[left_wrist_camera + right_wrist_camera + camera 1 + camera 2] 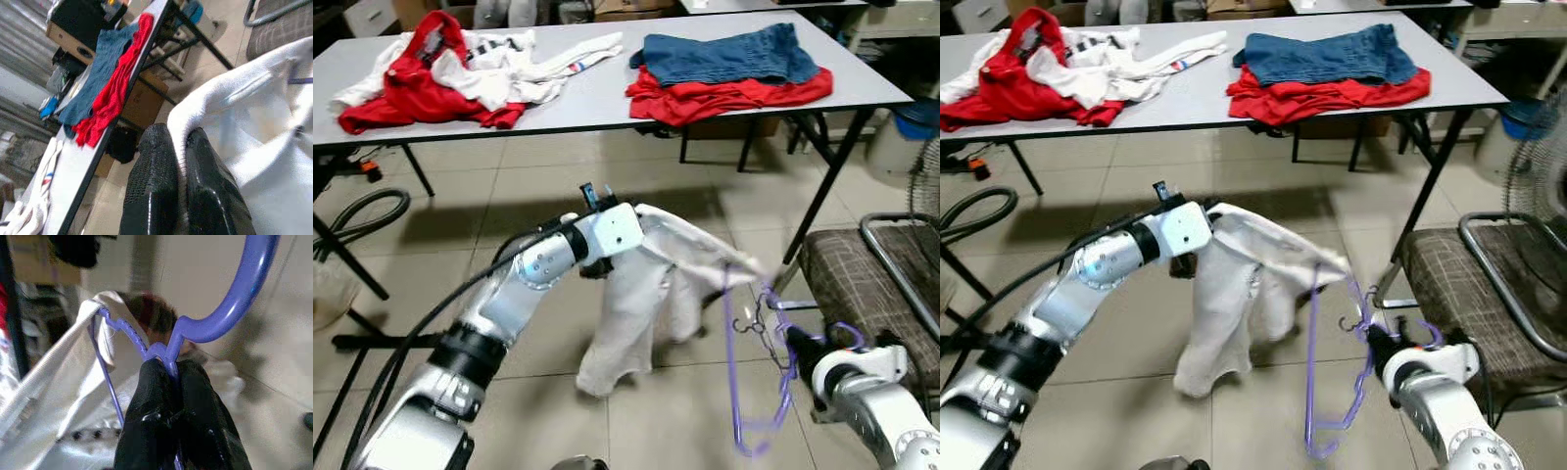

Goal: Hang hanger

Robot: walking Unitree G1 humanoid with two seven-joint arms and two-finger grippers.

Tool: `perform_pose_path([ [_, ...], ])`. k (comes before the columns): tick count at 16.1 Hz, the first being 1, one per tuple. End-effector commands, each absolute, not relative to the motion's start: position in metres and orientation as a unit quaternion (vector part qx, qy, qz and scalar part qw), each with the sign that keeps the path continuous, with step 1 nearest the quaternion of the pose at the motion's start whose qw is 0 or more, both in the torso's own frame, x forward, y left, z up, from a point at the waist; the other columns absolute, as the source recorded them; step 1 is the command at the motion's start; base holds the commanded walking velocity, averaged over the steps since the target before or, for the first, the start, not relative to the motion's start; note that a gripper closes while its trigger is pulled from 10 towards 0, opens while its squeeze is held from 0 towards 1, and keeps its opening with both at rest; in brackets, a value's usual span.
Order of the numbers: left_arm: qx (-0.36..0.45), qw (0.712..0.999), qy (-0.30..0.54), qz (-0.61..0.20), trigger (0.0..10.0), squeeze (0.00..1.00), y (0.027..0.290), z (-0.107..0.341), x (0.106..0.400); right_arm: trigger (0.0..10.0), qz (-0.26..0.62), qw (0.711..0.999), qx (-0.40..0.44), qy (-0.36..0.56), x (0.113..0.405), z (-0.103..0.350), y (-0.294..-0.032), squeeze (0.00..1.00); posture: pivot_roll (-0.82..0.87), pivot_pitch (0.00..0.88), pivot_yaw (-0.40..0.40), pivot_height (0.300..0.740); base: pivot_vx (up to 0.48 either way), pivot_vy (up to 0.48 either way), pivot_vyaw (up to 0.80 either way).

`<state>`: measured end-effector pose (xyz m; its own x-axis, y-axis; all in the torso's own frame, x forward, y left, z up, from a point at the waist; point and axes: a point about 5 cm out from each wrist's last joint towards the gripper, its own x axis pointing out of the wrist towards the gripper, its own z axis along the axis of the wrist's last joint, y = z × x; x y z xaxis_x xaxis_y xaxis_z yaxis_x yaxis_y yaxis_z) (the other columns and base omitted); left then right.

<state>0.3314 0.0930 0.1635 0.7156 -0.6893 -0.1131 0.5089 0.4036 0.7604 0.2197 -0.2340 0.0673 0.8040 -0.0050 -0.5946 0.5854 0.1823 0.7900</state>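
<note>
Purple hanger [759, 392] pinched in R gripper [168, 369], white garment [646, 304] clamped by L gripper [181, 147].

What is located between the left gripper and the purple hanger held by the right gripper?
In the left eye view, the white garment spans that stretch: the left gripper pinches its edge, and its far end drapes over the purple hanger.

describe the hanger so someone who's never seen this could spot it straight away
Look below the long grey table, over the tiled floor by the plaid chair. The purple hanger hangs there, pinched near its hook by the right gripper. It is thin plastic, with one end tucked into the white garment held by the left gripper.
</note>
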Motion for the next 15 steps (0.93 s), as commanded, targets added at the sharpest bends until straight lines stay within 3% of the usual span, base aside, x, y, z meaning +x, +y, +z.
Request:
perform_pose_path([
  [1,0.41,0.825,-0.116,-0.371,10.0,0.0,0.096,0.163,0.324,10.0,-0.229,0.725,0.621,0.19,0.225,0.077,-0.249,0.0,-0.01,0.043,0.085,0.74,0.0,0.0,0.0],
  [4,0.412,0.796,-0.088,-0.434,10.0,0.0,0.083,0.117,0.299,10.0,-0.142,0.734,0.654,0.115,0.262,0.121,-0.234,0.0,-0.02,0.046,0.093,0.74,0.0,0.0,0.0],
  [6,0.393,0.794,-0.086,-0.455,10.0,0.0,0.069,0.109,0.289,10.0,-0.131,0.728,0.666,0.092,0.286,0.134,-0.225,0.0,-0.03,0.048,0.1,0.74,0.0,0.0,0.0],
  [8,0.352,0.808,-0.102,-0.461,10.0,0.0,0.051,0.12,0.285,10.0,-0.152,0.751,0.635,0.096,0.316,0.137,-0.212,0.0,-0.02,0.05,0.092,0.74,0.0,0.0,0.0],
  [10,0.303,0.813,-0.112,-0.485,10.0,0.0,0.043,0.13,0.279,10.0,-0.179,0.768,0.606,0.108,0.327,0.131,-0.209,0.0,-0.01,0.052,0.082,0.74,0.0,0.0,0.0],
  [12,0.268,0.804,-0.121,-0.516,10.0,0.0,0.035,0.137,0.269,10.0,-0.211,0.758,0.608,0.105,0.338,0.127,-0.211,0.0,0.0,0.053,0.075,0.74,0.0,0.0,0.0],
  [15,0.248,0.797,-0.121,-0.537,10.0,0.0,0.031,0.14,0.259,10.0,-0.241,0.771,0.584,0.081,0.351,0.128,-0.216,0.0,0.01,0.056,0.072,0.74,0.0,0.0,0.0],
])
